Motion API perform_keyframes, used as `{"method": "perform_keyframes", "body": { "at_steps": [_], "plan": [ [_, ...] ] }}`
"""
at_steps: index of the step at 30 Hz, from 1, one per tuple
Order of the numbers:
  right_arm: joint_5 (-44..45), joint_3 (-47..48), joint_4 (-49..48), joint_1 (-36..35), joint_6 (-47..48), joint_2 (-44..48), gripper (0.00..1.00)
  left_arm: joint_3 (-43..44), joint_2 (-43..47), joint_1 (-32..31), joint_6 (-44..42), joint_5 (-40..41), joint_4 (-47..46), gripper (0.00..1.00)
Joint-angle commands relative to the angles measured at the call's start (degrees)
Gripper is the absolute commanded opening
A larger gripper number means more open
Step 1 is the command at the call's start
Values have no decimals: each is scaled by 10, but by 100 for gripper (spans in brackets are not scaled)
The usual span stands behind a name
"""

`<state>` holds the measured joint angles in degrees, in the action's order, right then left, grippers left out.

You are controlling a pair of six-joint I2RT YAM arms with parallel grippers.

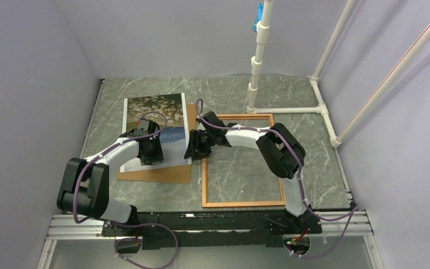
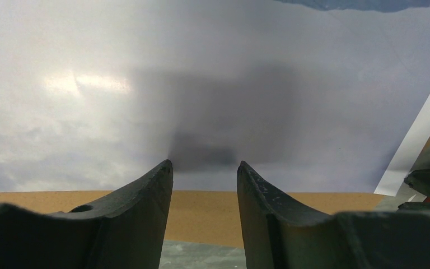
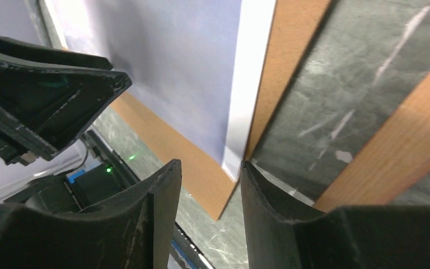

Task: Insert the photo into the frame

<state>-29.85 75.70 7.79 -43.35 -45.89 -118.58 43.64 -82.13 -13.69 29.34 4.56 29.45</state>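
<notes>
Photo (image 1: 152, 109) lies on backing board (image 1: 157, 174), left of frame (image 1: 243, 204); left tool (image 1: 150, 154) and right tool (image 1: 194, 150) both released, jaws parted.

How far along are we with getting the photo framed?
Nothing finished: the orange-brown wooden frame lies empty, table showing through. Underway: open left hand hovers over the hills-and-meadow paper photo on the brown backing board; open right hand at its corner. Left: gripping, moving, seating it.

Lab cell: panel walls (image 1: 33, 84), PVC piping (image 1: 256, 73)
</notes>
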Motion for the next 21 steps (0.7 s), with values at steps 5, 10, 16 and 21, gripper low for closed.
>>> {"method": "perform_keyframes", "body": {
  "at_steps": [5,10,16,21],
  "plan": [
    [52,6,44,-2,25,26,48,4,-5,-1,-10,9,1,51],
    [26,-1,17,-6,11,13,46,4,-7,-1,-12,7,-1,51],
    [14,9,15,-10,7,12,32,3,-8,-1,-13,8,-2,51],
    [9,13,10,-12,2,14,25,3,-12,-1,-14,10,-2,51]
  ]
}}
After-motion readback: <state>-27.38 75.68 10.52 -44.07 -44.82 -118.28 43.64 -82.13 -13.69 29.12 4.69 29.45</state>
